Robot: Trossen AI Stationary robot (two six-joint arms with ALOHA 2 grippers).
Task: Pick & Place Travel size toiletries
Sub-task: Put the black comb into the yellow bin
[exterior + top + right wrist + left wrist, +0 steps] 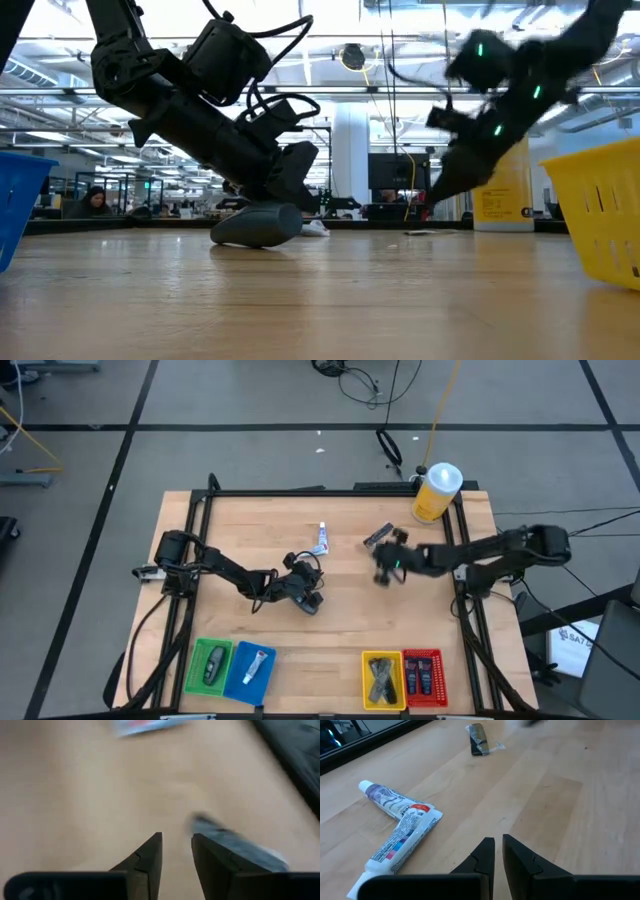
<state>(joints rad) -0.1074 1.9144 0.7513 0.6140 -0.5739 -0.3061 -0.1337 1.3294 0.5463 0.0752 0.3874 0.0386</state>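
Observation:
My left gripper point(306, 596) point(498, 845) is low over the middle of the table, shut, nothing between its fingers. A dark grey oval mini bottle point(258, 225) lies on its side on the wood right under it. Two white-and-blue tubes point(400, 825) point(322, 540) lie just beyond, crossing at an angle. A slim black stick point(378, 537) point(477, 740) lies farther toward the table's far right. My right gripper point(384, 571) point(176, 842) hovers near this stick point(235, 845), fingers a narrow gap apart and empty. My left gripper stands directly over the dark grey mini bottle's upper side point(270, 208), slanting down from the table's left. I cannot tell whether it touches the bottle. The bottle lies flat on the table, and the wrist view does not show it.
Four small bins stand along the near edge: green point(210, 665) with a dark bottle, blue point(250, 667) with a tube, yellow point(383, 678) with dark sticks, red point(423, 675) with dark blue tubes. A large yellow bottle with white cap point(436, 493) stands at the far right corner.

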